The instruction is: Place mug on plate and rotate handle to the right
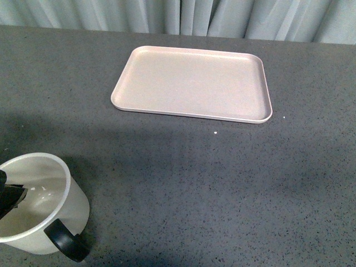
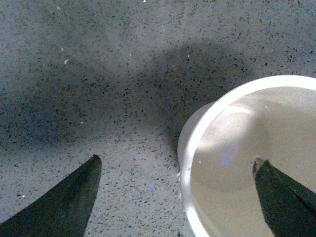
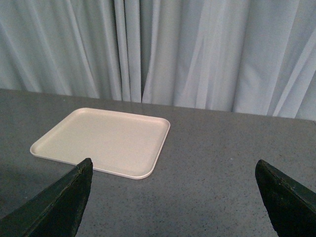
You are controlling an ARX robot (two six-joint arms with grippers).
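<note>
Front view: your mug [image 1: 40, 204] is upright at the near left corner of the grey speckled table [image 1: 222, 183], its mouth open toward the camera and its left side cut off by the frame edge. The black handle [image 1: 67, 240] points toward the near side, slightly to the right. A dark fingertip [image 1: 12, 196] reaches in over the rim from the left edge of the frame. The plate [image 1: 194, 83] lies flat on the far side of the table, about centre, well apart from the mug, with a pale curtain [image 1: 183, 16] behind it. You will not see the right arm in this view.

Left wrist view: your left gripper [image 2: 177, 159] stands spread wide across the wall of the mug [image 2: 247, 148]. One finger [image 2: 74, 202] hangs outside over the bare table [image 2: 98, 74], and the other sits inside the cup. Neither pad presses on the wall, so nothing is gripped.

Right wrist view: your right gripper [image 3: 174, 162] is also spread apart with nothing between its fingers [image 3: 59, 202]. It looks across the table [image 3: 222, 173] at the plate [image 3: 98, 140], which lies bare below the curtain [image 3: 197, 49].
</note>
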